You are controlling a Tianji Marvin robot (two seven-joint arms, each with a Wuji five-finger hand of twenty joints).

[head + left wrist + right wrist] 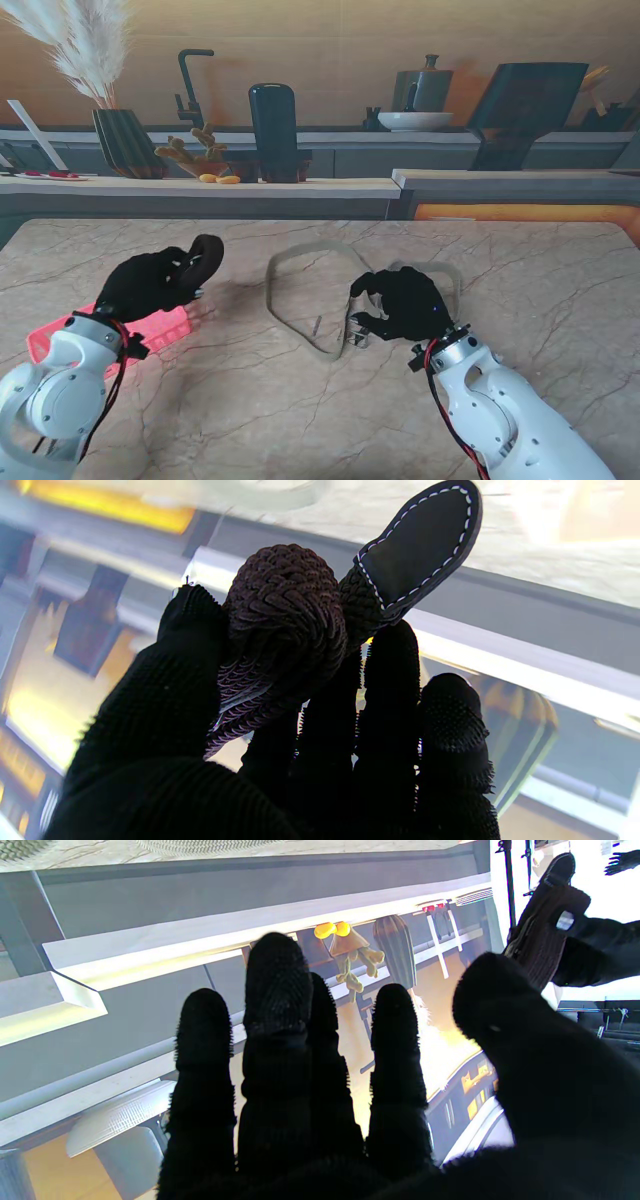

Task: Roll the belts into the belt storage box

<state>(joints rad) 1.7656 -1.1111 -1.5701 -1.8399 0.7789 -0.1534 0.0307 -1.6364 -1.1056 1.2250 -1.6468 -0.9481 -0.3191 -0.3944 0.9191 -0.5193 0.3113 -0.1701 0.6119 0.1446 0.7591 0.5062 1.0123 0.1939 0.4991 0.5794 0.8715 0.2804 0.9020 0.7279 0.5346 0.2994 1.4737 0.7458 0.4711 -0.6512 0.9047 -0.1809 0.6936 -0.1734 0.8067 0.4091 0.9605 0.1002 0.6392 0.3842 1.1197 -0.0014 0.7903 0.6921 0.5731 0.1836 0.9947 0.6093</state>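
**Rolled belt held over the box; second belt loose by the right hand**

A dark braided belt [285,625], already wound into a tight coil, is seen clamped in the left hand [150,283]. In the left wrist view the thumb and fingers [390,690] are closed around the coil, and its stitched leather tip [425,545] sticks out free past the fingertips. The coil's axis appears to run roughly across the palm.

In the stand's view the pink storage box [160,330] is found directly under and slightly nearer to me than that hand, partly hidden by the wrist. The coil is carried clear of the box, on its far side. The coming move is judged to turn on this: the box lies nearer to me than the coil, beneath the palm, so a short lowering and pull-back should suffice.

A second belt [300,300], pale and unrolled, is spread as a loose loop at table centre, its buckle end [355,335] just beside the right hand [405,305]. That hand is seen with fingers curled but apart in its wrist view; nothing is visibly held, though contact with the buckle cannot be told. The right hand is plainly the nearer to this belt.
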